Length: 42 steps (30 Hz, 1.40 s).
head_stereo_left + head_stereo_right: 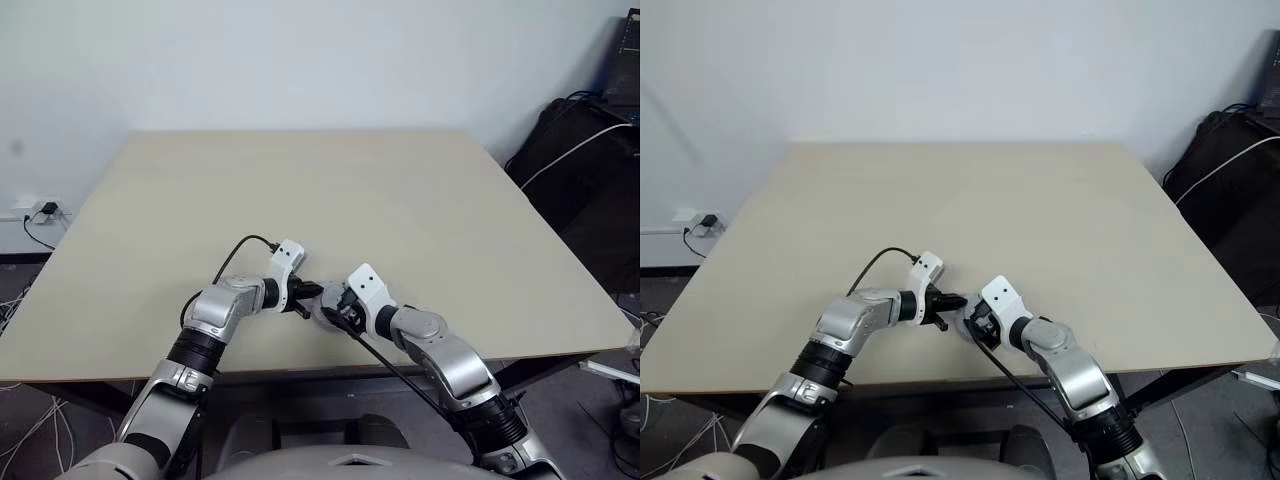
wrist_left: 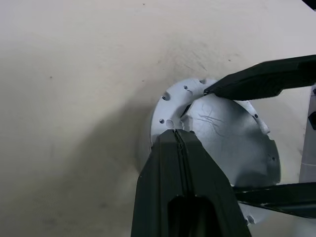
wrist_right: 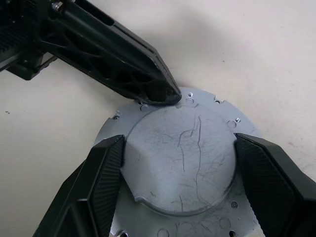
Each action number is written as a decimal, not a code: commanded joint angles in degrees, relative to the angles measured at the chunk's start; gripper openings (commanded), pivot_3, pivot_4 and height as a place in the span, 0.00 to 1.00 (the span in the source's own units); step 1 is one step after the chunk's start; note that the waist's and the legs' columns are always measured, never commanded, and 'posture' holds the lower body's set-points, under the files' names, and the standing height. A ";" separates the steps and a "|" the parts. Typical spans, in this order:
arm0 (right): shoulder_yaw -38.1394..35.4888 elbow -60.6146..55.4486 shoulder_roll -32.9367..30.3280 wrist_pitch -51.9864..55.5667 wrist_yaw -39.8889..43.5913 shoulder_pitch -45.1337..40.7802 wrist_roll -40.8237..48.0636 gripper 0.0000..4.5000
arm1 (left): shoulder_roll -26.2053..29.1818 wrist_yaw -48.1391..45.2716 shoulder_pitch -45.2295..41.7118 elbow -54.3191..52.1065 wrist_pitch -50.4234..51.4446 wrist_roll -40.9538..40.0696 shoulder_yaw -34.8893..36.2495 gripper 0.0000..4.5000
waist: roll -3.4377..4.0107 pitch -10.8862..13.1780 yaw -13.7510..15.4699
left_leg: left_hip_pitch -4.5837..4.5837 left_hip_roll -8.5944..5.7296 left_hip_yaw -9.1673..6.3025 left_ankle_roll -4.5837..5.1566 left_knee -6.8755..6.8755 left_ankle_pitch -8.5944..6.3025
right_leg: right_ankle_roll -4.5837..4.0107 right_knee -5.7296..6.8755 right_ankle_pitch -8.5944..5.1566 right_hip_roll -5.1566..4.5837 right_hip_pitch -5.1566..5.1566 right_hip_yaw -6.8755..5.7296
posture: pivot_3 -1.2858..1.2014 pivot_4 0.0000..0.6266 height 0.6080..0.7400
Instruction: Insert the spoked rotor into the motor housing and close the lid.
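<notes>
Resting on the motor housing on the pale beige desk [image 1: 400,200] close to its near edge, at about six o'clock of the desktop, the round light-grey metal lid [image 3: 182,163] lies smooth face up. Its raised middle is a flat, faintly scratched plateau crossed by thin dark hairline marks, with a small notch cut into one side of its edge. Around it runs a lower flange dotted with small round holes and a few tiny studs. The metal is matte, brighter along the flange than on the plateau.

The right tool [image 3: 177,185] straddles the lid with its two black fingers [image 3: 101,187] set wide apart, one against each side of the raised middle, so it is clamped on the lid across that plateau. The left tool [image 2: 178,136] has its fingers pressed together, and their joined tip sits on the lid's flange at the plateau's edge, at about twelve o'clock of the disc as the right wrist camera sees it.

In the head views the two tools meet tip to tip over the lid, the left coming in from nine o'clock and the right from three o'clock
</notes>
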 commanded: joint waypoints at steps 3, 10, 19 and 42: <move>1.01 -0.27 -0.56 1.18 0.65 0.53 -0.51 0.71 | -0.16 -2.25 0.52 -1.66 2.50 -1.26 -1.19 0.00 | 0.01 -0.08 0.03 | 0.00 0.00 0.00 0.00 0.00 0.00 | 0.00 0.00 0.00 0.00 0.00 0.00 | 0.52 0.00 1.00; -0.44 -1.56 -0.35 2.07 0.06 1.53 0.27 0.93 | -0.60 -2.37 0.49 -1.34 2.67 -0.91 -1.51 0.00 | 0.02 -0.13 0.23 | -0.01 -0.03 -0.01 0.01 0.00 0.00 | 0.00 0.00 0.00 0.00 0.01 0.03 | 0.52 0.00 1.00; -4.85 -6.83 -3.10 5.04 -0.36 5.69 1.19 0.99 | -1.08 -2.04 0.70 -1.33 2.71 -0.78 -1.56 0.00 | 0.04 -0.17 0.86 | 0.00 -0.04 -0.03 0.03 0.15 -0.01 | 0.02 0.00 0.02 -0.02 0.10 0.03 | 0.52 0.00 1.00; -32.73 -2.36 15.89 15.74 -9.67 6.19 26.72 0.99 | -1.71 -1.88 0.77 -0.60 1.88 -0.43 -1.42 0.00 | 0.18 -0.21 1.20 | -0.02 -0.05 -0.03 0.04 0.16 -0.01 | 0.00 0.07 0.04 -0.03 0.05 0.07 | 0.52 0.00 1.00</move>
